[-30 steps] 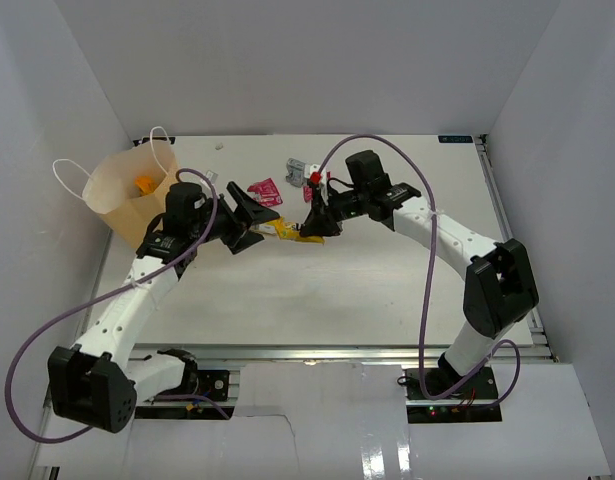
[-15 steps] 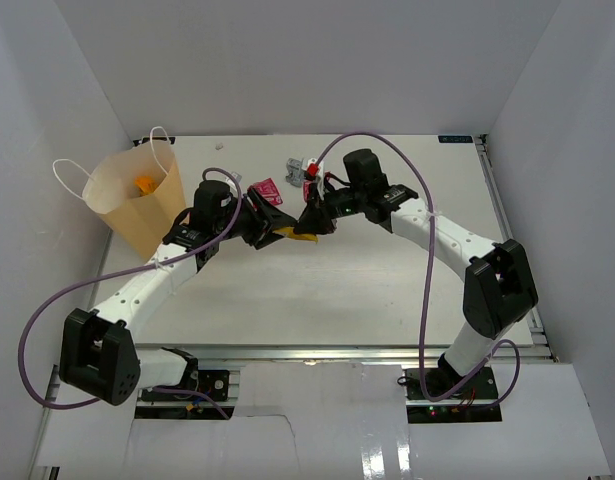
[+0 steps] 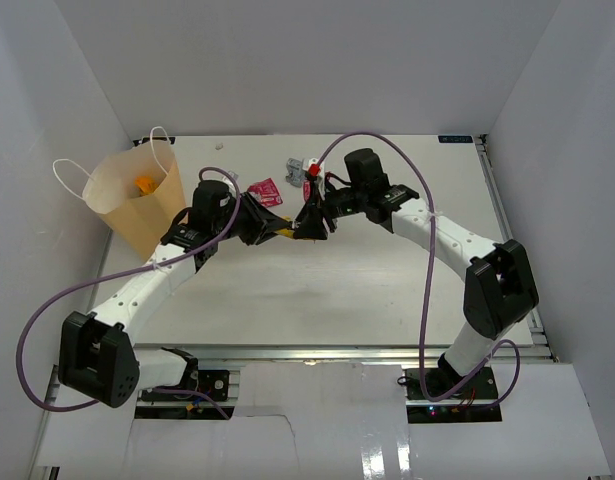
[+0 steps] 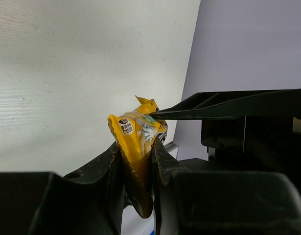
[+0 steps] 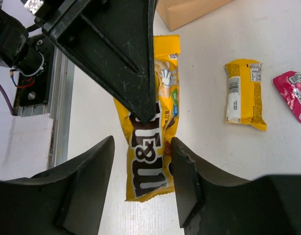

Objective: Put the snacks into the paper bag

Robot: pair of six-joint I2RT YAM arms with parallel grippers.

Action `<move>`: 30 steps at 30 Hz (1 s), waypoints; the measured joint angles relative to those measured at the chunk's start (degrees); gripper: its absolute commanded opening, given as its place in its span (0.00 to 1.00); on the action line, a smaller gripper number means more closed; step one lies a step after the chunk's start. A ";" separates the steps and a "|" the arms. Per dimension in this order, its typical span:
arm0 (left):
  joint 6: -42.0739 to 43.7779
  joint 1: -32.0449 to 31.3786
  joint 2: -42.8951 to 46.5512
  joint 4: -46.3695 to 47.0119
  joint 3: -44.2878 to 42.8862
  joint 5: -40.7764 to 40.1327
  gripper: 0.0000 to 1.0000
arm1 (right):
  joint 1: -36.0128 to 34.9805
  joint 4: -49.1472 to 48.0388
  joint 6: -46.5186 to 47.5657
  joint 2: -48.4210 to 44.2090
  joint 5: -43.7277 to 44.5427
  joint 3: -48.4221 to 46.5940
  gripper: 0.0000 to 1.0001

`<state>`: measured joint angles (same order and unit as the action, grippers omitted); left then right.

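The paper bag [image 3: 137, 205] stands at the upper left of the overhead view, against the left edge of the table [image 3: 387, 290] and close to the side wall. Its mouth is open upward and its white cord handles are splayed out. An orange snack [image 3: 144, 183] lies inside it.

Right of the bag, near the middle of the frame, the left gripper [image 3: 275, 227] meets the right one tip to tip above the tabletop. In the left wrist view its fingers [image 4: 113, 164] are closed narrowly onto the lower end of the yellow M&M's packet [image 4: 135, 129], which stands up between them.

The right gripper [image 5: 141, 144] faces it with its jaws spread. The packet hangs between them with a gap on one side, so the right gripper does not pinch it. One black finger of the right gripper crosses over the top of the packet in that view.

Beyond, in the right wrist view, a second yellow packet [image 5: 243, 93] lies flat on the table, with a pink packet [image 3: 265, 190] beside it. Small grey and red wrappers [image 3: 302, 168] sit towards the far edge.

The lower and right parts of the table are open surface.
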<state>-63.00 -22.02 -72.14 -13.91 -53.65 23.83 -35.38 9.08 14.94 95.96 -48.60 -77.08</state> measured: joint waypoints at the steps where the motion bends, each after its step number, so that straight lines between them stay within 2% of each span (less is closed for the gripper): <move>1: 0.87 0.00 0.04 -1.03 -0.50 -0.81 0.22 | 0.00 0.11 0.15 -0.04 -0.04 0.00 0.61; 6: 9.51 -0.02 0.04 -10.25 -8.66 -6.08 0.21 | 0.92 0.13 1.25 -1.22 -1.11 0.00 0.67; 10: 19.80 0.17 0.37 -18.99 -20.55 -13.92 0.20 | 3.72 0.61 2.16 -3.37 -2.14 -0.04 0.67; 13: 26.75 2.64 0.63 -23.65 -31.80 -20.85 0.19 | 5.99 1.14 2.56 -3.76 -2.43 -0.04 0.67; 16: 31.89 10.67 1.20 -25.70 -41.33 -24.52 0.19 | 7.41 1.49 2.91 -3.74 -2.43 0.22 0.67; 21: 36.06 26.01 0.63 -27.28 -49.48 -28.98 0.19 | 7.61 1.57 3.48 -3.74 -2.51 1.18 0.67; 26: 35.30 35.89 -3.41 -26.84 -51.04 -29.59 0.19 | 7.63 1.75 3.63 -3.72 -2.54 1.57 0.67; 30: 34.40 39.26 -7.98 -26.53 -49.77 -30.03 0.25 | 7.98 1.88 3.72 -3.72 -2.54 1.62 0.67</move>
<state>-28.60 17.23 -80.12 -40.45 -103.42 -6.20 -27.40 10.96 18.65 92.25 -51.13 -75.46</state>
